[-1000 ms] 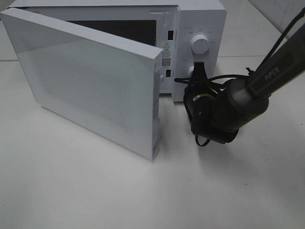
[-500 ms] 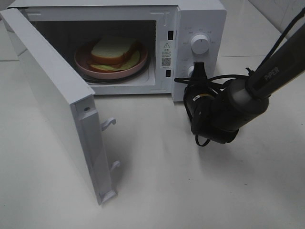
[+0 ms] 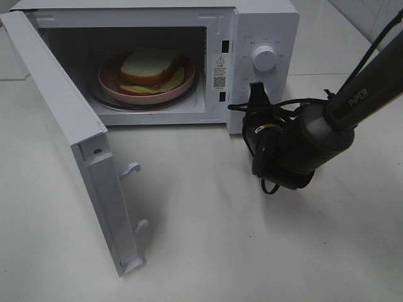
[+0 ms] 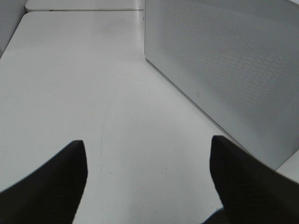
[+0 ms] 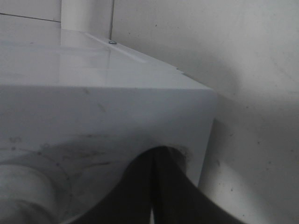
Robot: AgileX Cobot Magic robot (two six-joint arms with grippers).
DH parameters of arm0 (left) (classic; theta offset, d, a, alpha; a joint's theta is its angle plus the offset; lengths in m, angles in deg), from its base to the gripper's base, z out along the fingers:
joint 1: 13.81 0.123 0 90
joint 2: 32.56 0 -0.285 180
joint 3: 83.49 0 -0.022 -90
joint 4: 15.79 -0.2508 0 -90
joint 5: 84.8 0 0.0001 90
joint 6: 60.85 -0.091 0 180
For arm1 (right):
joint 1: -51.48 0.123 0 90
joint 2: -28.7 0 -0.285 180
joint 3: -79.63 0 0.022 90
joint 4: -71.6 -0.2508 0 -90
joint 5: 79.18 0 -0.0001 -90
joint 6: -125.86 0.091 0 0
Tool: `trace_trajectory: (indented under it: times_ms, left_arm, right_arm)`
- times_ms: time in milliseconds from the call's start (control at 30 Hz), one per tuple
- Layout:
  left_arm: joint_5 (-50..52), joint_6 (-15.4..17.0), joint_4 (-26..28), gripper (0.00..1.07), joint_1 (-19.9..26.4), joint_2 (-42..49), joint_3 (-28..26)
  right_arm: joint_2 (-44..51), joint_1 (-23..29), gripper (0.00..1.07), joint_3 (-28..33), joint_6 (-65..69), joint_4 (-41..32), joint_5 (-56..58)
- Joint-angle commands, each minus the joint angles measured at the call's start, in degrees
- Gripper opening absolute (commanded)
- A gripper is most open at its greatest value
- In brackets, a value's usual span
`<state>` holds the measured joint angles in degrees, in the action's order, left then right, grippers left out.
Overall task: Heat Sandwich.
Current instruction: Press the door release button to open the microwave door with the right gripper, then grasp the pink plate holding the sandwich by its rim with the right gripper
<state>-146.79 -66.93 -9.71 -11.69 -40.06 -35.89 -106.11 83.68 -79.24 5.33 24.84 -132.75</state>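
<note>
Sandwich (image 3: 150, 67) lies on a pink plate (image 3: 111, 89), white bread on top, green lettuce poking out at the near edge. Plate sits on the glass tray (image 3: 135, 106) inside the microwave (image 3: 264, 25), about centred in the cavity. Microwave stands at the far side of the table (image 3: 252, 251). Its door (image 3: 53, 100) is swung wide open to the left and toward the near side, hinged at the far left, with two latch hooks (image 3: 130, 168) sticking out of its free edge. Warning label (image 3: 219, 72) on the frame right of the cavity. Control panel on the right; upper knob (image 3: 264, 58) in plain sight.

Right gripper (image 3: 256, 90) is clenched with nothing in it, fingers pressed together, tip at the control panel just below the upper knob. Right wrist view: gripper (image 5: 154, 151) at the white microwave face (image 5: 107, 107), a round knob (image 5: 23, 186) just beside the fingers; contact with it, cannot tell. Its dark arm (image 3: 352, 100) comes in from the far right.

Left gripper (image 4: 147, 140) only in its own wrist view: released, fingers (image 4: 70, 177) spread wide, nothing between, over bare table (image 4: 70, 70), the door's dotted outer face (image 4: 224, 60) near.
</note>
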Motion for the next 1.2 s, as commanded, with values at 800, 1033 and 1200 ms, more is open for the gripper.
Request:
trace_trajectory:
  times_ms: [800, 1033, 1200]
  left_arm:
    - [0.7, 0.3, 0.3, 0.7, 0.2, 0.3, 0.0]
    - [0.7, 0.3, 0.3, 0.7, 0.2, 0.3, 0.0]
    - [0.7, 0.3, 0.3, 0.7, 0.2, 0.3, 0.0]
  right_arm:
    - [5.5, 3.3, 0.03, 8.7, -3.0, 3.7, -13.9]
    - [7.4, 5.0, 0.03, 12.1, -3.8, 3.3, -14.2]
    - [8.3, 6.3, 0.03, 14.9, -3.8, 2.3, -14.8]
